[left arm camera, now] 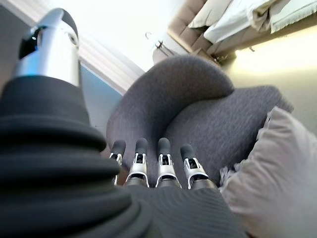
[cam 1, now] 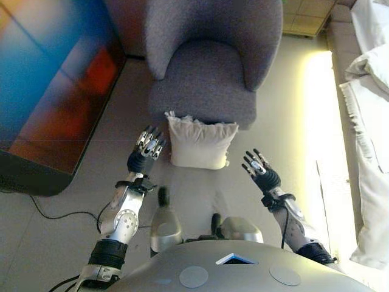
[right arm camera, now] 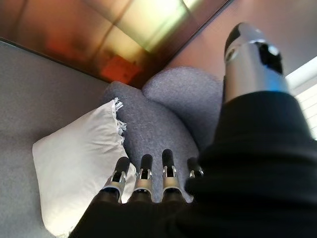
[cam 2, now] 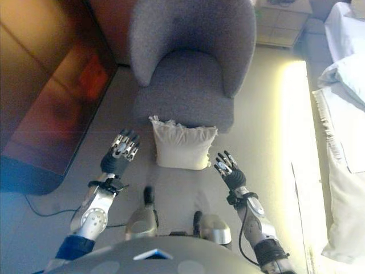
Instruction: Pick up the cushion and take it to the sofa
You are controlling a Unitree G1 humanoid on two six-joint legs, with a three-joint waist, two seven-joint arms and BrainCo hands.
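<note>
both robot hands hover with fingers straight, holding nothing: left robot hand (cam 1: 149, 145), right robot hand (cam 1: 258, 165), either side of the white cushion (cam 1: 200, 143) propped on the floor (cam 1: 285, 103) against the grey armchair (cam 1: 209, 67). wrist views show straight fingers beside the cushion.

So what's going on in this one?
The robot stands over a cream cushion that leans on the floor against the front of a grey armchair. Its left hand and right hand are held out on either side of the cushion, fingers straight, touching nothing. The cushion has not been picked up yet. A dark screen lies to the robot's left and white bedding to its right.
</note>
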